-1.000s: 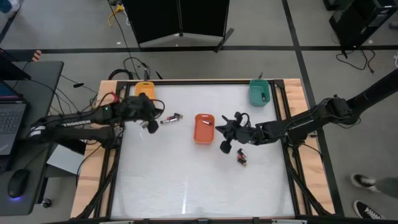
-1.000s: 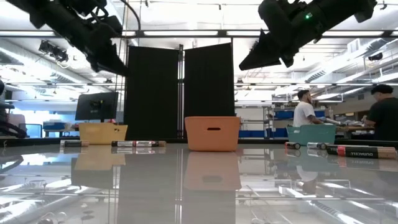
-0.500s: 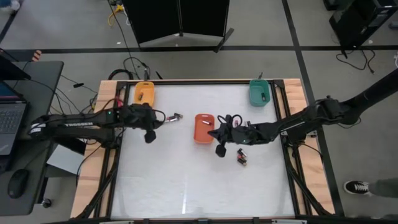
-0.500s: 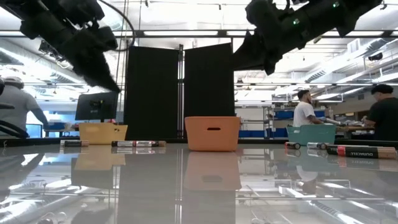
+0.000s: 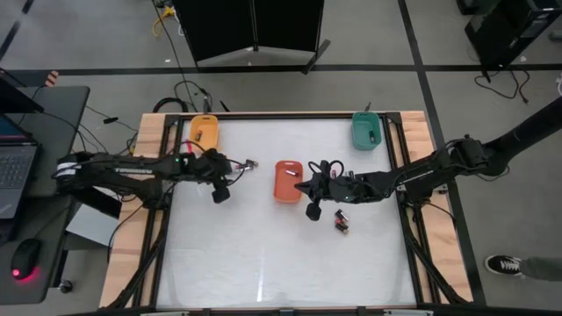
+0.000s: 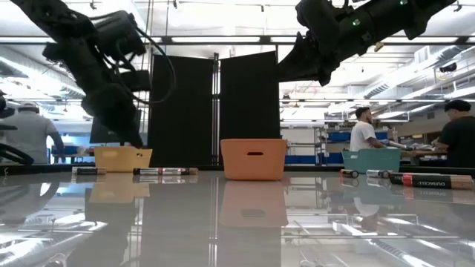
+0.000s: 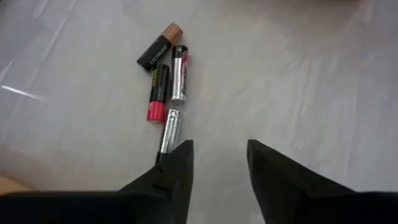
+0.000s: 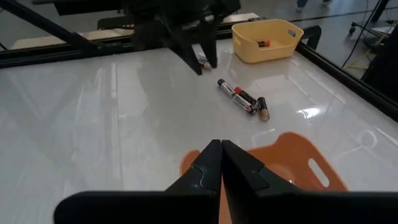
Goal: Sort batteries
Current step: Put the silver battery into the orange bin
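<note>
A: Left fingers point(image 7: 217, 171) are spread apart with nothing between them, low over the table point(image 5: 263, 246), aimed at the cluster of batteries point(image 7: 163, 81) lying just ahead of the tips. Nearest cell, the slim silver one point(image 7: 168, 129), sits almost at one fingertip, off to the side of the gap rather than inside it.

B: Risk there?

A: My read: the four cells lie touching or nearly so. Closing off-centre could nudge one, roll it into the others, or pinch two at once. The fingers need to shift sideways first.

B: And the right side?

A: Right fingers point(image 8: 220, 163) are pressed together; I can't see any cell in them. They hang over the orange tray point(image 8: 298, 163), mid-table. A second small group of batteries point(image 5: 341, 221) lies just beside that arm, toward the near edge. The yellow tray point(image 5: 204, 129) and teal tray point(image 5: 365, 130) each hold a cell at the far corners.
</note>
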You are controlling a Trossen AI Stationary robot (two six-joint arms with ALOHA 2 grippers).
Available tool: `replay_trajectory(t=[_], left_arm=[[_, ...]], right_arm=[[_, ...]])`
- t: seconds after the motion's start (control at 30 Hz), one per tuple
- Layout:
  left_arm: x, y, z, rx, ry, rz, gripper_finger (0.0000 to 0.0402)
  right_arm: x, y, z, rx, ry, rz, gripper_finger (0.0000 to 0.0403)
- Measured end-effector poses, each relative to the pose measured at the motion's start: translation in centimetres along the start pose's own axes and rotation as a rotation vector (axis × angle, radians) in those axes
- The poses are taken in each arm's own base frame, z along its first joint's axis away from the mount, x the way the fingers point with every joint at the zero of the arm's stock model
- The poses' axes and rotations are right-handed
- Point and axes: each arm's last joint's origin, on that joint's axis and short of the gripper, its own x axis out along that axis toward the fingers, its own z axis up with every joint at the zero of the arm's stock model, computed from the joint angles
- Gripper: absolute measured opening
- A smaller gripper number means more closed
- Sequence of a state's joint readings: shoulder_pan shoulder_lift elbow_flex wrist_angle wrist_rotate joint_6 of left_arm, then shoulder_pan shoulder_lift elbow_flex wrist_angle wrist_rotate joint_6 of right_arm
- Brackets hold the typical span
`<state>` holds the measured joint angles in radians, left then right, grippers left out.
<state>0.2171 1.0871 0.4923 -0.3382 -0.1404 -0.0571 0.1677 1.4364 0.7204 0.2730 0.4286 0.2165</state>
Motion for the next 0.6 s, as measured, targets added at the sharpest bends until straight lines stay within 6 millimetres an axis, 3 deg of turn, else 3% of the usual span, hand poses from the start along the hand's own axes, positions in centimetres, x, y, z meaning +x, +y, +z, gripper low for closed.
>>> replay_trajectory(t=[0.2,0.6], left_arm=[[1.7,1.0,0.2,-0.041,0.022,0.060,0.0187],[3.4,2.8,-0.1,-0.091,0.082,0.089,0.0190]], right_arm=[[0.0,0.0,0.0,-0.059,0.000,0.000,0.0011],[0.0,-0.1,-0.4,-0.087,0.036,-0.007,0.0016]])
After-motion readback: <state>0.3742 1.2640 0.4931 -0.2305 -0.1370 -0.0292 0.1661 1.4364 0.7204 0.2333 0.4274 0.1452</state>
